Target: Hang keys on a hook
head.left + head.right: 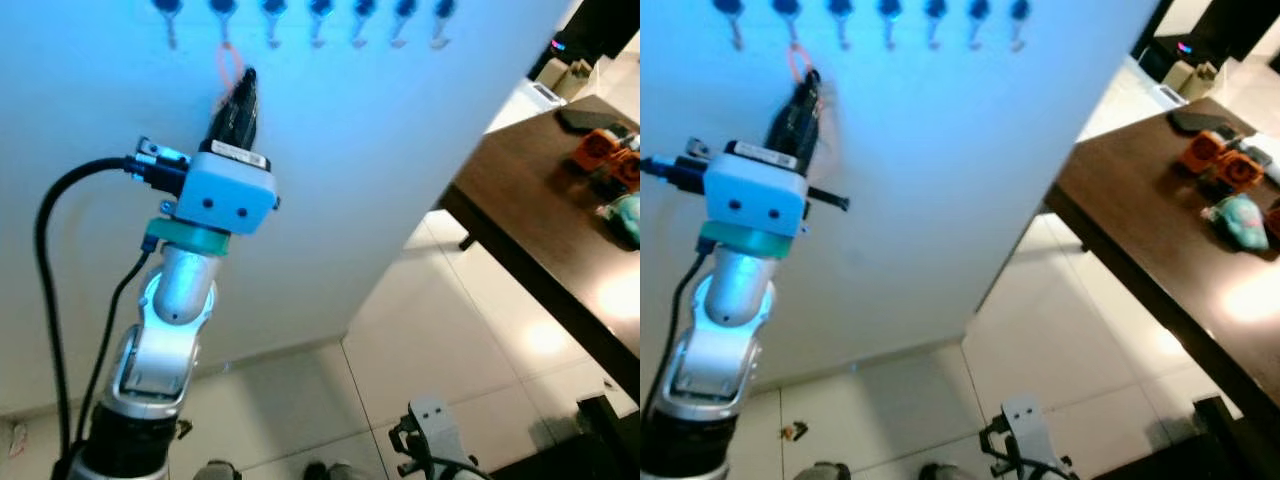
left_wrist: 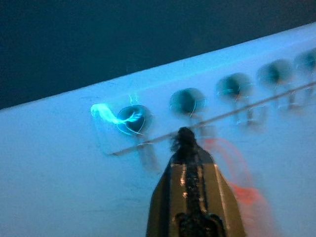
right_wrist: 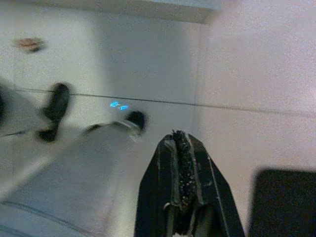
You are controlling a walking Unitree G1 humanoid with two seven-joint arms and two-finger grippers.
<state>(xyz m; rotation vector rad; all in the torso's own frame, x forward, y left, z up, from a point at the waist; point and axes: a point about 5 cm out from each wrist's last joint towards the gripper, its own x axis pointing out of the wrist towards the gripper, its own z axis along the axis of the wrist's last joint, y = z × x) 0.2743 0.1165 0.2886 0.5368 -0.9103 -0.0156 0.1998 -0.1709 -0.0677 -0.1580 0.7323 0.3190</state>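
Reaching up | left gripper [image 1: 244,82] closed on nothing beside orange key loop [image 1: 229,66] on hook [image 1: 222,10] | right gripper [image 3: 183,143] closed, idle

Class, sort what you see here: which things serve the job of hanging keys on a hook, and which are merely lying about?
For the job:
- left hand, raised to the wall
- orange key loop beside its tip
- row of hooks on the wall

Lying about:
- brown table
- orange objects on it
- teal object beside them
- scrap on the floor
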